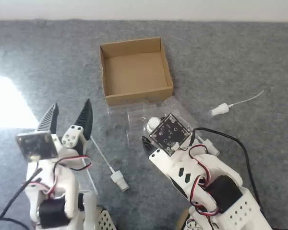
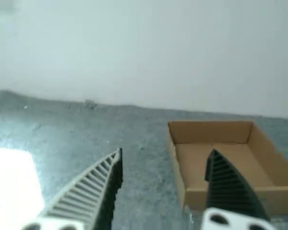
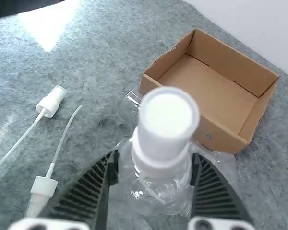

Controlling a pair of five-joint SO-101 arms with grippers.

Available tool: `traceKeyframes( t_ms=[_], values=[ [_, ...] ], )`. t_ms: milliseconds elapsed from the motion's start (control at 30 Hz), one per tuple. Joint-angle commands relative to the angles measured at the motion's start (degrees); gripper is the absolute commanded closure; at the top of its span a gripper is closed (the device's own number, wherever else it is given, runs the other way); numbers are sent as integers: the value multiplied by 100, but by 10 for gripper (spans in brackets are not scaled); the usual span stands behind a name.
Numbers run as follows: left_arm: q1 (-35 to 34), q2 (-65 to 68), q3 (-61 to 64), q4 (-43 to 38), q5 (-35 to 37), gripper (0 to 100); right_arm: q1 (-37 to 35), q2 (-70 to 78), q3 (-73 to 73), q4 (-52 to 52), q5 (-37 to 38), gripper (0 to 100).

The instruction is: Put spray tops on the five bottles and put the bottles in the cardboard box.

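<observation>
The open cardboard box [image 1: 134, 69] stands at the back middle, with nothing in it [image 3: 216, 91]. My right gripper [image 3: 153, 163] is shut on a clear bottle [image 3: 161, 187] that stands upright just in front of the box and carries a white top [image 3: 167, 122] on its neck [image 1: 152, 124]. More clear bottles [image 1: 134, 117] lie against the box's front wall. One spray top [image 1: 220, 109] with a thin tube lies to the right, another [image 1: 119, 179] between the arms. My left gripper [image 1: 67, 117] hangs open and holds nothing, up off the table on the left [image 2: 163, 177].
Grey carpet-like cloth [image 1: 240, 57] covers the table. A bright patch of light [image 1: 5, 103] falls on its left side. A black cable [image 1: 235, 141] loops beside the right arm. A pale wall [image 2: 144, 52] rises behind the table.
</observation>
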Motion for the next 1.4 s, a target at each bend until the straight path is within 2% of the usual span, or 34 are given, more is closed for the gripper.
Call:
traceKeyframes(
  t_ms=[0,167,367,600,900,1367],
  values=[
    [-343,-105,426,-9,70,739,84,-48,-141,-66,-308,874],
    [-369,-105,637,0,53,739,84,-48,-167,-541,-334,875],
    [-369,-105,954,-299,26,739,75,242,-756,-875,-308,944],
    [-633,-105,1138,-580,26,739,75,1771,-1767,-936,-299,908],
    [-668,-105,1138,-580,35,739,92,3811,-2769,-2158,-290,908],
    [-677,-105,1138,-580,35,739,646,5947,-3842,-3881,-290,908]
  ],
)
